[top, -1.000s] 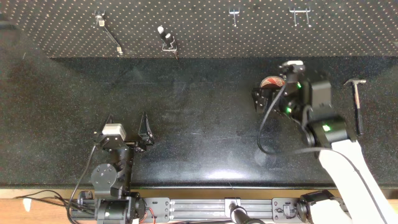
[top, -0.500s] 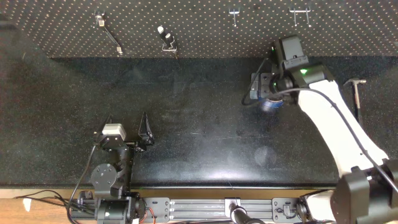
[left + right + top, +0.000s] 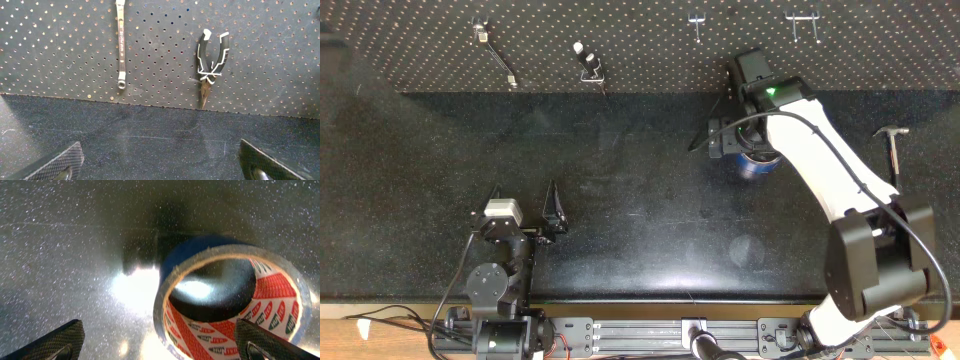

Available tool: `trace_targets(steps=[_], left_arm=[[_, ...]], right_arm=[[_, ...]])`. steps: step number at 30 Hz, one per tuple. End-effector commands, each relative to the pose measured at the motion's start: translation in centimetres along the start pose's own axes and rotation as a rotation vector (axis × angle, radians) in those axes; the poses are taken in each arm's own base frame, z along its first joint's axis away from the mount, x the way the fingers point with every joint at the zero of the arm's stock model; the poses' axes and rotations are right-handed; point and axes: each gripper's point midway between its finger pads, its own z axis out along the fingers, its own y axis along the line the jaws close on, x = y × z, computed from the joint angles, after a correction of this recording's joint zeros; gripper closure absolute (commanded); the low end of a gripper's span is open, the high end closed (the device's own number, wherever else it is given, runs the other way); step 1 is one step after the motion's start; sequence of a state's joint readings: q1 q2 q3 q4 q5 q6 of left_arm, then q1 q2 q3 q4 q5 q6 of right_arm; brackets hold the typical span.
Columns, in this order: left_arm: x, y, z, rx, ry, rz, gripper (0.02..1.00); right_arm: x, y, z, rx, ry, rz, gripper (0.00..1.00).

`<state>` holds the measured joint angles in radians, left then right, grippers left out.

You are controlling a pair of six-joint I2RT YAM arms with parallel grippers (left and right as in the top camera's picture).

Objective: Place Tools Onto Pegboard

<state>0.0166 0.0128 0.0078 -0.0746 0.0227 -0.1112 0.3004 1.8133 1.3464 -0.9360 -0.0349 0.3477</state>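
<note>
Right gripper (image 3: pixel 160 345) hangs jaws spread wide and empty over the blue tape roll (image 3: pixel 200 247), lying flat on the table (image 3: pixel 620 200) near the pegboard (image 3: pixel 620 40), right of centre: light, stiff, probably slick-sided, so pinch its wall, one finger inside the core.

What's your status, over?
Left end effector open, idle. Right end effector open over tape roll, ungripped. Hammer on table. No obstruction seen.

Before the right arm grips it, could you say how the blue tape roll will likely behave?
The tape roll lies flat, hole up, so it probably won't roll. Its wound ring looks stiff and likely light; the smooth wall may slip.
</note>
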Motion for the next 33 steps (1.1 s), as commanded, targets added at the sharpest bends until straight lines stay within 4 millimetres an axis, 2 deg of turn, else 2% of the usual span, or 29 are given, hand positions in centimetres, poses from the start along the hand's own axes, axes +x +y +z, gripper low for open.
trace_targets(steps=[1, 7, 9, 11, 13, 17, 20, 24, 26, 28, 30, 33], left_arm=[[0.1, 0.1, 0.0, -0.008, -0.001, -0.012, 0.023], [0.1, 0.1, 0.0, -0.008, -0.001, -0.012, 0.023], [0.1, 0.1, 0.0, -0.008, 0.0, -0.012, 0.023], [0.1, 0.1, 0.0, -0.008, -0.001, -0.012, 0.023], [0.1, 0.1, 0.0, -0.008, -0.001, -0.012, 0.023], [0.1, 0.1, 0.0, -0.008, -0.001, -0.012, 0.023], [0.1, 0.1, 0.0, -0.008, -0.001, -0.012, 0.023], [0.1, 0.1, 0.0, -0.008, -0.001, -0.012, 0.023], [0.1, 0.1, 0.0, -0.008, -0.001, -0.012, 0.023], [0.1, 0.1, 0.0, -0.008, -0.001, -0.012, 0.023], [0.1, 0.1, 0.0, -0.008, -0.001, -0.012, 0.023], [0.1, 0.1, 0.0, -0.008, -0.001, -0.012, 0.023]], right_arm=[[-1.0, 0.3, 0.5, 0.026, -0.005, 0.014, 0.025], [-0.7, 0.0, 1.7, 0.043, 0.025, 0.014, 0.014], [-0.6, -0.2, 2.0, 0.053, 0.032, 0.014, 0.051], [-0.6, -0.2, 2.1, 0.055, 0.034, 0.014, 0.152], [-0.6, -0.3, 2.1, 0.058, 0.033, 0.014, 0.402], [-0.5, -0.4, 2.1, 0.066, 0.035, 0.013, 0.75], [-0.5, -0.4, 2.1, 0.066, 0.035, 0.009, 0.919], [-0.7, -0.6, 1.8, 0.084, 0.021, 0.007, 0.923], [-1.0, 0.7, 0.8, 0.066, -0.021, -0.018, 0.925], [-2.1, 4.1, -1.5, 0.021, -0.154, -0.066, 0.925], [-2.1, 7.8, -5.2, -0.008, -0.316, -0.035, 0.925], [-1.4, 9.9, -10.3, -0.036, -0.47, 0.01, 0.925]])
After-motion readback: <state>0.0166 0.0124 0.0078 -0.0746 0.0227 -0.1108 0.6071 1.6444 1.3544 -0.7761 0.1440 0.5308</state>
